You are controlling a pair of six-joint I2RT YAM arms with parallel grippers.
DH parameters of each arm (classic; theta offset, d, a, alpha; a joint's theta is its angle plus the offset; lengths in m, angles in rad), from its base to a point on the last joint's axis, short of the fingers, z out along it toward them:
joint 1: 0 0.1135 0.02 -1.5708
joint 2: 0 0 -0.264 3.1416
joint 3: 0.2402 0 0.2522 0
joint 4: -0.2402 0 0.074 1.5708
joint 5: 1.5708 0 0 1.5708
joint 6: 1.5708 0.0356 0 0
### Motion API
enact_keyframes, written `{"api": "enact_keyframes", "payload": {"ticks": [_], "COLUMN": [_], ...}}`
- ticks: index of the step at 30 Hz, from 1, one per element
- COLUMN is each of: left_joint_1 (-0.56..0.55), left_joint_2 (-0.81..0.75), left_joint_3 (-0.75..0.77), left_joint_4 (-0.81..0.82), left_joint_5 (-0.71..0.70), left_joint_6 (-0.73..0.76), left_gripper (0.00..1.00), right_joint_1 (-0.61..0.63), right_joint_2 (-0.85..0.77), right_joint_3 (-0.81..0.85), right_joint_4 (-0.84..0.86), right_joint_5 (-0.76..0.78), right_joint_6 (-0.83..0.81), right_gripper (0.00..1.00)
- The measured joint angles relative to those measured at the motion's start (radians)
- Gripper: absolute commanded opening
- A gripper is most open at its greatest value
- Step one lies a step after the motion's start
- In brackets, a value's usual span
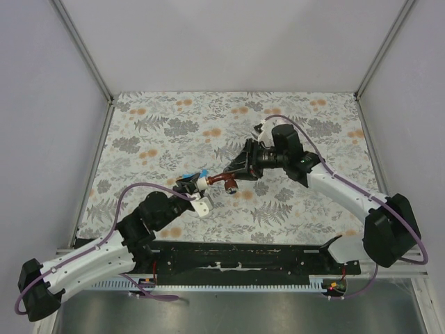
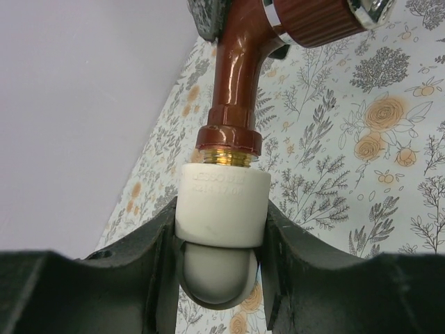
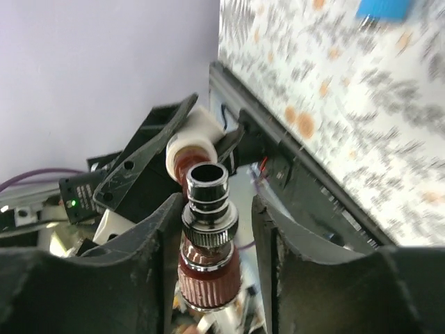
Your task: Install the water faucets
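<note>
The reddish-brown faucet hangs above the table between both grippers. Its brass threaded stem sits in the mouth of a white pipe fitting. My left gripper is shut on that fitting, with a finger on each side. My right gripper has its jaws either side of the faucet's ribbed knob and chrome spout. A gap shows at the right finger, so it reads as open. A small blue piece lies by the left gripper and is blurred in the right wrist view.
The flowered tablecloth covers the table. Metal frame posts and grey walls stand at the back and sides. A black base rail with cables runs along the near edge between the arm bases.
</note>
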Motion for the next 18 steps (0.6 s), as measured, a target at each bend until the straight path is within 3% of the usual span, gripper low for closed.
{"api": "enact_keyframes", "payload": {"ticks": [3,4,12,18], "left_joint_1": [0.0,-0.002,0.001,0.021], "left_joint_2": [-0.008,-0.015,-0.017,-0.008], "left_joint_3": [0.0,0.002,0.039,0.075], "left_joint_4": [0.007,0.016,0.009,0.003], "left_joint_5": [0.002,0.006,0.02,0.07], "left_joint_6": [0.0,-0.002,-0.053,-0.121], "left_gripper": [0.02,0.02,0.02,0.02], "right_joint_1": [-0.047,-0.097,-0.129,-0.13], "right_joint_2": [-0.042,-0.097,-0.281,-0.497], "right_joint_3": [0.0,0.001,0.007,-0.011], "right_joint_4": [-0.02,-0.041,-0.146,-0.171], "right_joint_5": [0.053,0.098,0.229,0.536], "right_joint_6": [-0.06,-0.138,-0.48,-0.669], "right_gripper": [0.77,0.98,0.98,0.96]}}
